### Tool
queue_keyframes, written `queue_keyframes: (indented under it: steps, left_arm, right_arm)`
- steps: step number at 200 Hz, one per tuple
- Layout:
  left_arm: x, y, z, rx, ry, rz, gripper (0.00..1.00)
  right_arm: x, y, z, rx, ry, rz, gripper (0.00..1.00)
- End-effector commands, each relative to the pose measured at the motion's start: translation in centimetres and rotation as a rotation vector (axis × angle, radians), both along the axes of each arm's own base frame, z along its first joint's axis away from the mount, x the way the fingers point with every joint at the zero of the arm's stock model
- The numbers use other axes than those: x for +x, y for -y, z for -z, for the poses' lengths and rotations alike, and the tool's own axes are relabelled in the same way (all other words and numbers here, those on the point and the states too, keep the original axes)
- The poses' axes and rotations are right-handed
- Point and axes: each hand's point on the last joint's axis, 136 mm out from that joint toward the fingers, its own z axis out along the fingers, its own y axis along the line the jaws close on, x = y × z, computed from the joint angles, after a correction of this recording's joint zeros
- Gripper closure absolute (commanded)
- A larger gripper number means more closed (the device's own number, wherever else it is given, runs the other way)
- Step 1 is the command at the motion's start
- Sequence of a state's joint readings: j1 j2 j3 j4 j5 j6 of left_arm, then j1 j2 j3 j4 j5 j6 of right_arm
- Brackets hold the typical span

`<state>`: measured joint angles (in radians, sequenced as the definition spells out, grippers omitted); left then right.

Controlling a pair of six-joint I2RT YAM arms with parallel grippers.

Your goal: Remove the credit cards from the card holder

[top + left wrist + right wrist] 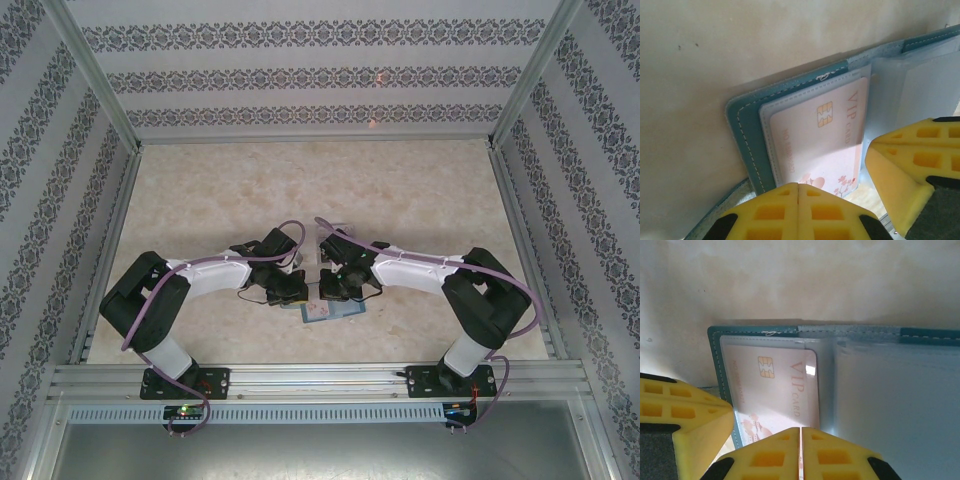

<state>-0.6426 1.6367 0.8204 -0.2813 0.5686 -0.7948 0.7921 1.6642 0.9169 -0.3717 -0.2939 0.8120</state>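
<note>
L fingers [798, 200] shut tight, pads flush together, tips at near edge of card holder [742, 135]. Holder lies open on desk [700, 55], teal cover down, approx. mid-desk. Pale pink credit card [815, 140] w/ chip sits inside a clear pocket [771, 150]. R fingers [801, 452] slightly open, at card's lower edge; can't tell if they pinch it.

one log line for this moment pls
card holder open | pink vip card in clear sleeve, not out | left gripper shut at holder's near edge | right gripper slightly open beside it
</note>
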Motion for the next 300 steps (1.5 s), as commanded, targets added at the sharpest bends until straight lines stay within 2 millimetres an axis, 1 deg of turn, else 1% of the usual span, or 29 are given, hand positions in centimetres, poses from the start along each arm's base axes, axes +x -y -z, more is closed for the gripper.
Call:
queue_keyframes:
  steps: [1, 25, 42, 57, 68, 90, 104, 118, 125, 143, 163, 187, 268, 285, 300]
  left_arm:
    - [-0.5, 0.3, 0.4, 0.004, -0.017, 0.006, 1.0]
    - [-0.5, 0.3, 0.5, 0.008, -0.018, 0.005, 1.0]
    - [-0.6, 0.2, 0.5, 0.008, -0.019, 0.006, 1.0]
    - [-0.6, 0.2, 0.6, 0.01, -0.021, 0.007, 1.0]
    - [-0.6, 0.1, 0.7, 0.012, -0.021, 0.006, 1.0]
    - [-0.7, 0.0, 0.8, 0.016, -0.023, 0.006, 1.0]
    - [-0.8, 0.0, 0.8, 0.019, -0.023, 0.008, 1.0]
    - [-0.8, -0.1, 0.9, 0.021, -0.024, 0.006, 1.0]
    - [-0.8, -0.1, 0.9, 0.02, -0.023, 0.007, 1.0]
    - [-0.8, -0.1, 1.0, 0.025, -0.025, 0.007, 1.0]
    - [-0.9, -0.2, 1.1, 0.029, -0.027, 0.008, 1.0]
    - [-1.0, -0.3, 1.4, 0.036, -0.033, 0.009, 1.0]
    - [-1.1, -0.5, 1.4, 0.048, -0.035, 0.011, 1.0]
    - [-1.2, -0.6, 1.4, 0.053, -0.036, 0.014, 1.0]
    - [-1.2, -0.8, 1.4, 0.059, -0.035, 0.013, 1.0]
  right_arm:
    - [-0.1, 0.2, 1.0, 0.006, -0.021, 0.002, 0.87]
    - [-0.1, 0.3, 1.4, 0.002, -0.028, 0.0, 0.78]
    - [-0.1, 0.3, 1.7, 0.001, -0.036, -0.001, 0.76]
    - [-0.2, 0.2, 1.8, 0.007, -0.039, -0.003, 0.79]
    - [-0.2, 0.1, 1.8, 0.008, -0.038, -0.005, 0.83]
    - [-0.2, 0.6, 1.8, -0.016, -0.031, 0.003, 0.88]
    - [0.0, 1.1, 1.5, -0.035, -0.016, 0.01, 0.87]
    - [0.1, 1.3, 1.1, -0.042, -0.003, 0.016, 0.83]
    - [0.2, 1.3, 0.9, -0.04, 0.003, 0.015, 0.83]
    - [0.3, 0.8, 0.2, -0.006, 0.015, 0.011, 0.85]
    - [0.2, 0.2, 0.0, 0.033, 0.008, 0.005, 0.86]
    - [0.1, -0.2, 0.3, 0.048, -0.006, 0.001, 0.86]
    - [-0.2, 0.1, 2.1, 0.009, -0.042, -0.005, 0.86]
    - [-0.2, 0.6, 2.5, -0.022, -0.049, -0.002, 0.84]
    - [-0.2, 1.0, 2.5, -0.048, -0.041, 0.0, 0.78]
